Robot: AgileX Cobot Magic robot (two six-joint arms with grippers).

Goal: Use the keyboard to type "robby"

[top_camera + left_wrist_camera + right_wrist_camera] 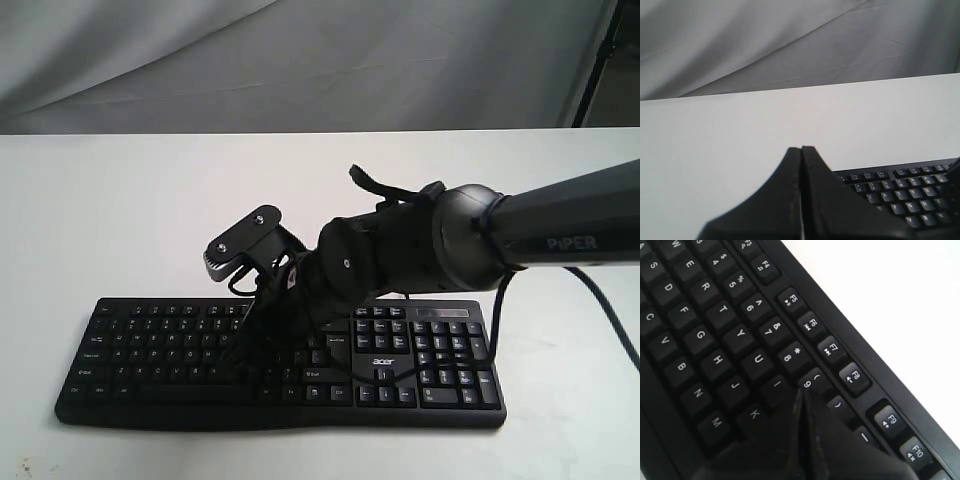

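The black keyboard [150, 345] lies flat near the front of the white table, with its number pad and "acer" logo [385, 361] on the right. My right gripper [801, 392] is shut and empty. Its tip rests low over the keys between I, K, 9 and 0, and it hides the key beneath it. In the exterior view the right arm reaches in from the right, and the gripper [250, 338] points down onto the middle of the keyboard. My left gripper [801, 149] is shut and empty, off the keyboard's [910, 195] left end above bare table. The exterior view does not show it.
The white table [120, 210] extends behind and to both sides of the keyboard. A grey cloth backdrop [300, 60] hangs behind it. A black pole [598, 60] stands at the back right. The right arm's black cable [612, 315] trails over the table on the right.
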